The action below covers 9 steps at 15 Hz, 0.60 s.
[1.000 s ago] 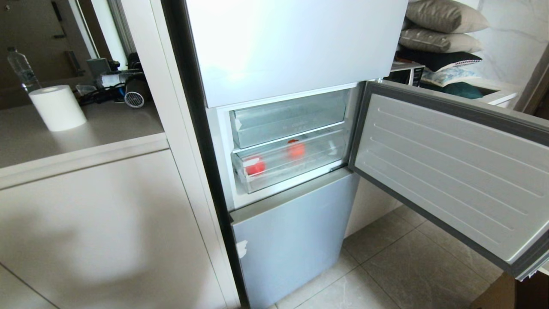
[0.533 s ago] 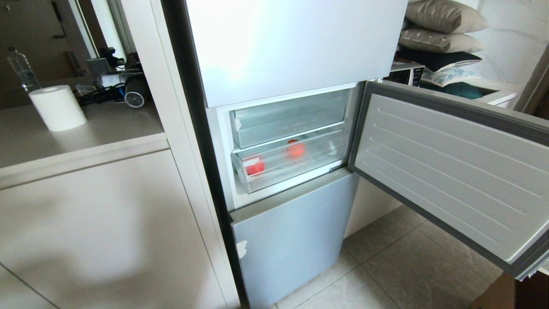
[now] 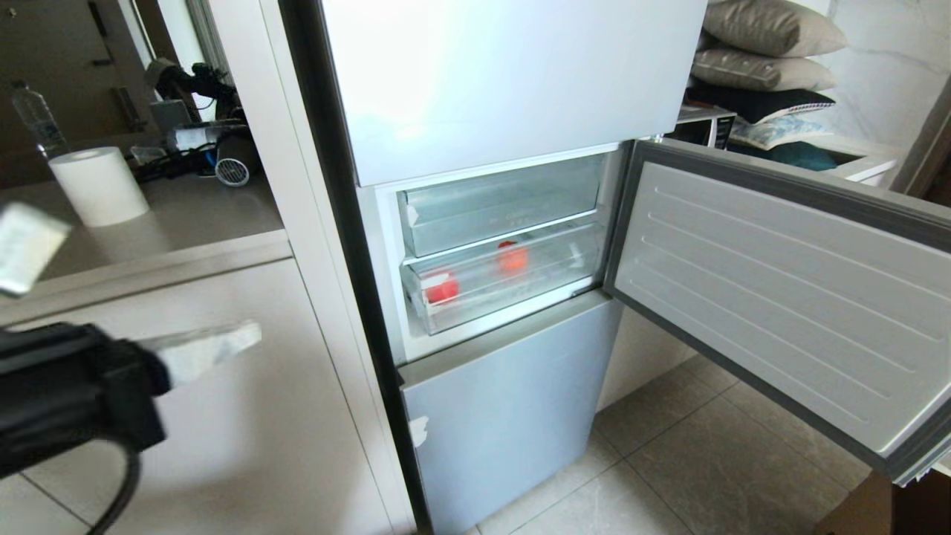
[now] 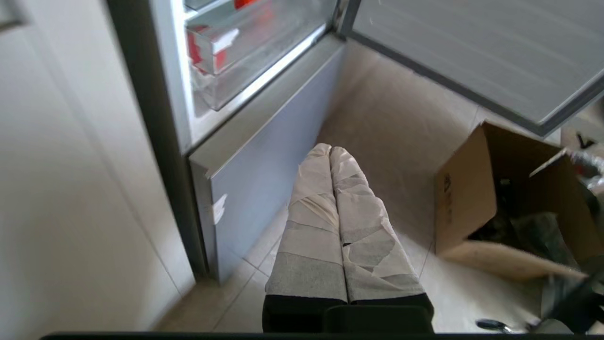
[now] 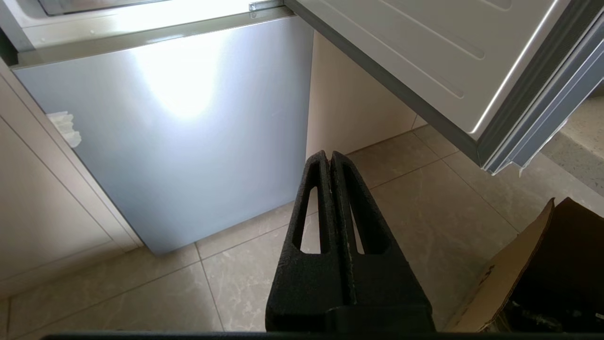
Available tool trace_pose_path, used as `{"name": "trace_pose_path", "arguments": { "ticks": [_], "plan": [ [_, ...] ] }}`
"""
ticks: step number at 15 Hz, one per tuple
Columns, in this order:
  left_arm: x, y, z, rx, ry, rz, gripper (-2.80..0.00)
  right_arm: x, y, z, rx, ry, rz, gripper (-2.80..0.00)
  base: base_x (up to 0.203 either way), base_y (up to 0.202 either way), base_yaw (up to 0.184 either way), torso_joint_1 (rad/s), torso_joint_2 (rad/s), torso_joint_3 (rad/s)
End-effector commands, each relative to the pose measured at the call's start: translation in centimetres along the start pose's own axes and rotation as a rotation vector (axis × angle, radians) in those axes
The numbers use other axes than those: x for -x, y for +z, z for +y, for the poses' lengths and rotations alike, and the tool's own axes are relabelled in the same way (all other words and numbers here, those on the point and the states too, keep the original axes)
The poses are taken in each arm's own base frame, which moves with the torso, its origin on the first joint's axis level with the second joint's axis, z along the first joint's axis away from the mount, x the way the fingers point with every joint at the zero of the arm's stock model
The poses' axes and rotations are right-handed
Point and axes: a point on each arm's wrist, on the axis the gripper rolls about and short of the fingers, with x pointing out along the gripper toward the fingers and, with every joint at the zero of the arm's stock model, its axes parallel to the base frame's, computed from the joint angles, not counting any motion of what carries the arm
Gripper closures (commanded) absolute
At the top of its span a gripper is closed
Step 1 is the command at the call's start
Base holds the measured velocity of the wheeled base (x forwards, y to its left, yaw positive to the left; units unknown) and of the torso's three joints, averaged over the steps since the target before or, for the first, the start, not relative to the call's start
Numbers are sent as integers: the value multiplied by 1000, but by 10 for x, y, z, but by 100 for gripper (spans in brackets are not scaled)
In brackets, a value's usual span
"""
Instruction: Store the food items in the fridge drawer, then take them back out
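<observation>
Since the earlier frame, the left pincer [image 3: 215, 343] has been raised into sight, tips together, empty. Two red food items [image 3: 513, 258] are seen inside the closed fridge drawer [image 3: 505, 293]; retrieval remains. Right pincer [image 5: 330, 158] is parked low, shut.

I count two red food items behind the clear drawer fronts at the middle of the head view: a round one [image 3: 513, 258] to the right and a boxier one [image 3: 441, 287] lower left. Two transparent drawers sit stacked there, the shallower tray [image 3: 498, 208] above the fridge drawer [image 3: 520, 293]. At upper right I see five pillows [image 3: 773, 28]. At upper left stand one paper roll [image 3: 99, 186] and one water bottle [image 3: 36, 119].
</observation>
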Motion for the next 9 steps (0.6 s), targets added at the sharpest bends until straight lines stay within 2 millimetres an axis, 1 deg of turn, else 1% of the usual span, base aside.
{"name": "trace_pose_path", "arguments": {
  "ticks": [1, 2, 5, 7, 9],
  "plan": [
    [-75, -24, 9, 14, -26, 151, 0, 0, 0, 0, 0, 1, 1, 0, 0, 0, 0, 0, 0, 0],
    [-98, -30, 4, -14, -8, 151, 0, 0, 0, 0, 0, 1, 1, 0, 0, 0, 0, 0, 0, 0],
    [-154, -51, -14, -75, 124, 134, 0, 0, 0, 0, 0, 1, 1, 0, 0, 0, 0, 0, 0, 0],
    [-182, -57, -22, -92, 190, 67, 0, 0, 0, 0, 1, 1, 1, 0, 0, 0, 0, 0, 0, 0],
    [-209, -62, -23, -94, 225, 40, 0, 0, 0, 0, 1, 1, 1, 0, 0, 0, 0, 0, 0, 0]
  ]
}}
